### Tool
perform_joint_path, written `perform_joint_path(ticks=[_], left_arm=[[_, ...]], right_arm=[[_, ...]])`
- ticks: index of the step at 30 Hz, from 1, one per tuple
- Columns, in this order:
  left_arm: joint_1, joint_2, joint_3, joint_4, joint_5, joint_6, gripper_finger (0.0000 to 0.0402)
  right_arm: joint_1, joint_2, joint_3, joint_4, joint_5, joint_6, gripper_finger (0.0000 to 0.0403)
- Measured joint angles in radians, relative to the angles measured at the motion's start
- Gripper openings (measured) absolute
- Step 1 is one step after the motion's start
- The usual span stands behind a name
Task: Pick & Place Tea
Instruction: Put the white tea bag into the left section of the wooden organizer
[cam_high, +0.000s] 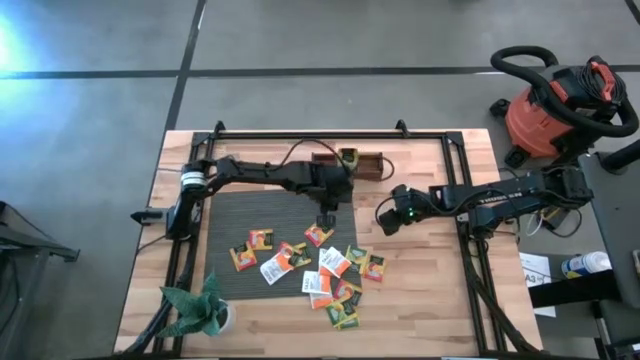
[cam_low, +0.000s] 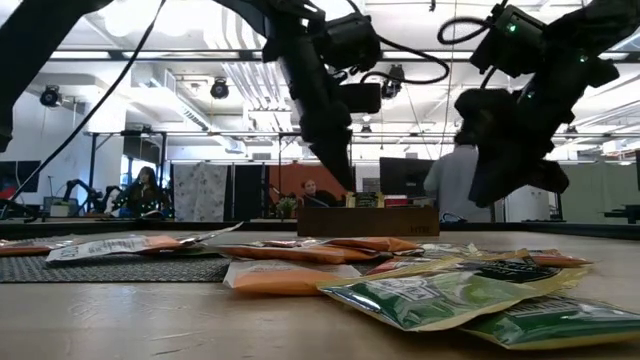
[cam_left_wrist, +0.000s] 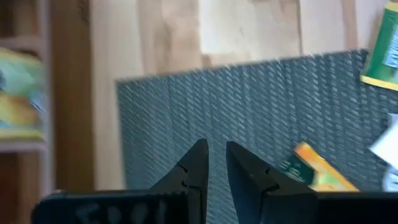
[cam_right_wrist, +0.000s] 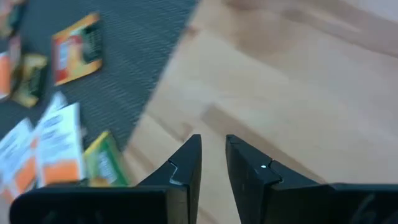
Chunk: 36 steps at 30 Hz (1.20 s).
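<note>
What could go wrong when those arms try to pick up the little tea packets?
The tea packets overlap in a heap, so the left gripper, hovering above the grey mat, might lift two at once. Being flat, they could also slip free. The right gripper hangs close by, so the arms might bump.

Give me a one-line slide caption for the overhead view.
Two robot arms hover over a wooden table, left gripper above the grey mat, tea packets scattered below.

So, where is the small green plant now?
In the high view, the plant stands at the table's near left corner, beside the grey mat, left of the tea packets.
</note>
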Motion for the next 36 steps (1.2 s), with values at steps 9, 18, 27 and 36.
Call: perform_joint_path(ticks=[9,18,27,36], left_arm=[[-0.115,-0.17,-0.233,0.028,-0.036,-0.383,0.0052],[-0.229,-0.506,-0.587,0.053,-0.177,-0.907,0.0052],[-0.244,-0.701,-0.763,0.077,-0.153,-0.923,0.0052],[-0.273,-0.773,-0.864,0.094,-0.144,-0.819,0.0052]], right_arm=[[0.0,0.114,0.0,0.235,-0.168,-0.115,0.0073],[0.002,0.317,0.044,0.445,-0.334,-0.078,0.0073],[0.02,0.418,0.191,0.458,-0.297,0.08,0.0073],[0.089,0.493,0.298,0.454,-0.152,0.19,0.0073]])
